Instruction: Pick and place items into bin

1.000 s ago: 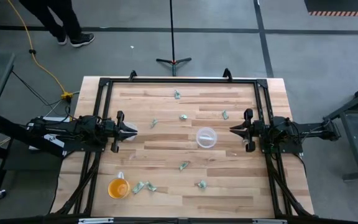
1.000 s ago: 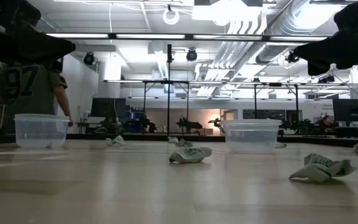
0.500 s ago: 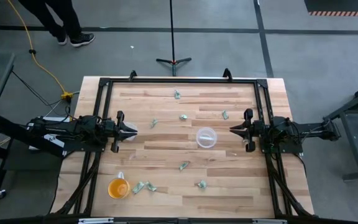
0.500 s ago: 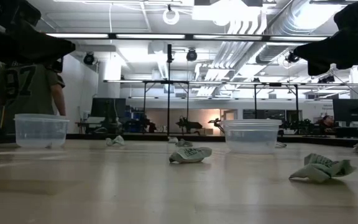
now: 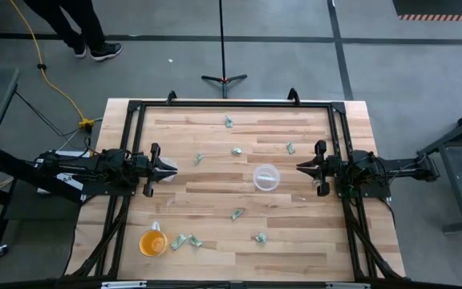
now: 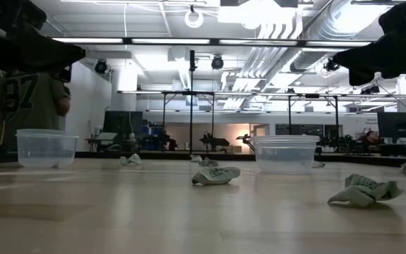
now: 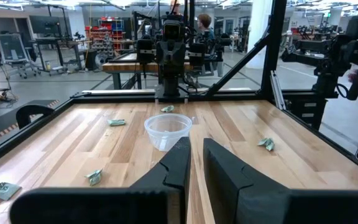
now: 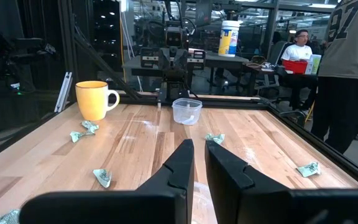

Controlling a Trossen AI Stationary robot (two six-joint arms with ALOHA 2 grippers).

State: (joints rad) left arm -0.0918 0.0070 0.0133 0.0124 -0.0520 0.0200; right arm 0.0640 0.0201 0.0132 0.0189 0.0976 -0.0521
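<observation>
Nothing has shifted: left gripper [image 5: 169, 168] and right gripper [image 5: 301, 168] stay narrow and apparently empty at mid-frame edges, scraps [image 5: 237, 213] unpicked, bin [image 5: 266, 177] seemingly unfilled.

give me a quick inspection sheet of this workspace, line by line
surface: wooden table inside a black frame, both arms parked at its side edges
job's things: small green scraps scattered over the table, two beside the orange cup; clear bin near the middle, upright, nothing seen in it
clutter: orange cup at the near left corner
grippers: left gripper at the left edge, nearly shut, holding nothing; right gripper at the right edge, nearly shut, holding nothing
cables: yellow cable on the floor left of the table
surroundings: person standing beyond the far left corner; stand behind the table
</observation>
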